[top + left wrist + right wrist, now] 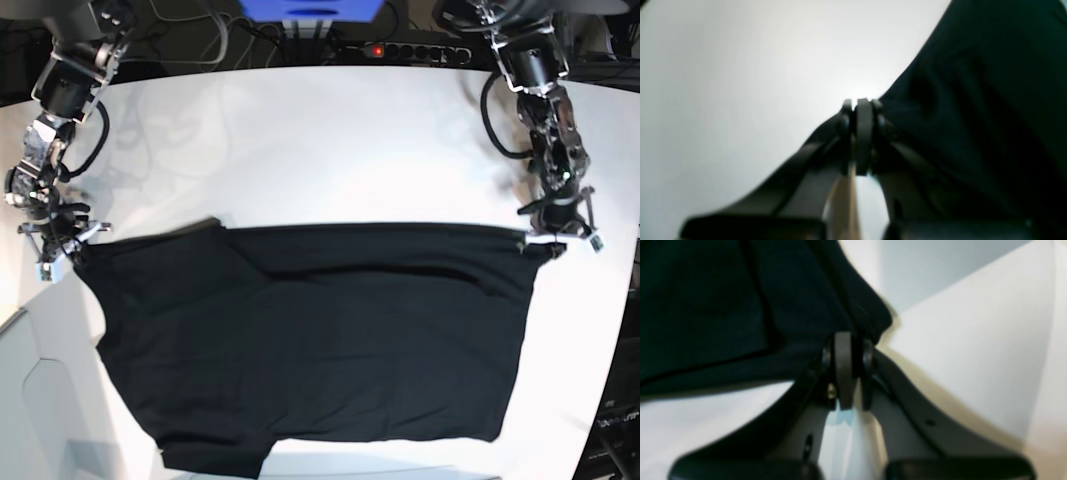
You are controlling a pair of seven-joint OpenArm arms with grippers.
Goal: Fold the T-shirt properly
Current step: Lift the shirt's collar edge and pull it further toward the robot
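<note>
The black T-shirt [310, 340] lies spread across the white table [330, 140], folded over with a straight edge along its top. My left gripper [545, 243] is shut on the T-shirt's top right corner; in the left wrist view [863, 103] the black cloth [990, 110] runs off to the right of the jaws. My right gripper [70, 252] is shut on the top left corner by the sleeve; in the right wrist view [848, 340] the cloth [740, 306] hangs to the left. The label and print are hidden.
Cables and a power strip [415, 50] lie beyond the table's far edge. The table's right edge [625, 300] is close to my left gripper and its left edge [25, 320] is close to my right gripper.
</note>
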